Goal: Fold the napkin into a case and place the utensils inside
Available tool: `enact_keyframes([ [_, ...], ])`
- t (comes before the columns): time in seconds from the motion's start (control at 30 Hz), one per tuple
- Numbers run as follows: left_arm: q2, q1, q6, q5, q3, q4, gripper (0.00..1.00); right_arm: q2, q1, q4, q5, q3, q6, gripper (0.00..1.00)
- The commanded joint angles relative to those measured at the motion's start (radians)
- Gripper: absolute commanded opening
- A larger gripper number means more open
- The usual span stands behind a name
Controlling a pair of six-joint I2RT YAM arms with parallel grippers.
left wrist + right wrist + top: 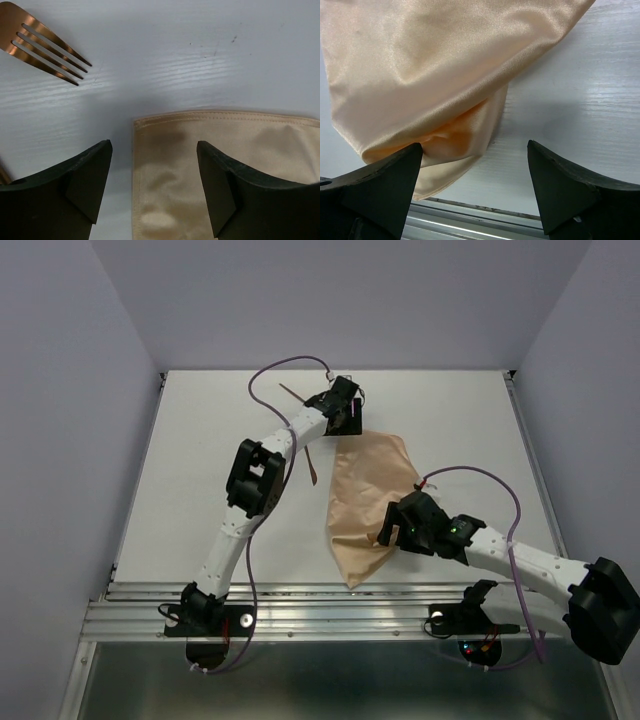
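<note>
The tan napkin (368,502) lies loosely folded and creased in the middle of the table, one pointed end near the front edge. No narrow case shape shows. My left gripper (348,425) is open over the napkin's far corner (210,170), with its jaws astride the hemmed edge (154,146). My right gripper (386,534) is open low over the napkin's near right side (445,75); its left finger (395,175) is against the cloth fold. A fork head (40,42) lies just beyond the left gripper. Two thin reddish-brown utensils lie left of the napkin (312,466) and at the back (292,392).
The white table (200,490) ends at a metal rail (330,612) along the front, which also shows in the right wrist view (470,220). Purple cables loop over both arms. Grey walls stand on three sides.
</note>
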Motion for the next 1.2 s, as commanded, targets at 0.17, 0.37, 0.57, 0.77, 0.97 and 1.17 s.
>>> enact_keyframes([
  [0.17,0.099,-0.001,0.057,-0.063,0.13,-0.055,0.74,-0.003,0.013,-0.017,0.055,0.045,0.018,0.91],
  [0.37,0.154,-0.003,0.058,-0.037,0.165,-0.098,0.37,0.014,0.013,-0.026,0.061,0.059,0.012,0.91],
  [0.57,0.082,-0.003,0.066,-0.02,0.105,-0.096,0.0,0.03,0.013,-0.024,0.061,0.071,0.001,0.91],
  [0.77,-0.099,0.005,0.063,-0.089,-0.079,-0.064,0.0,0.056,0.013,0.011,0.043,0.059,0.024,0.91],
  [0.97,-0.286,0.031,0.032,-0.137,-0.24,-0.07,0.0,0.101,0.013,0.075,-0.005,0.031,0.019,0.84],
  [1.17,-0.383,0.039,0.023,-0.138,-0.396,-0.018,0.0,0.109,0.013,0.08,-0.002,0.034,0.019,0.69],
])
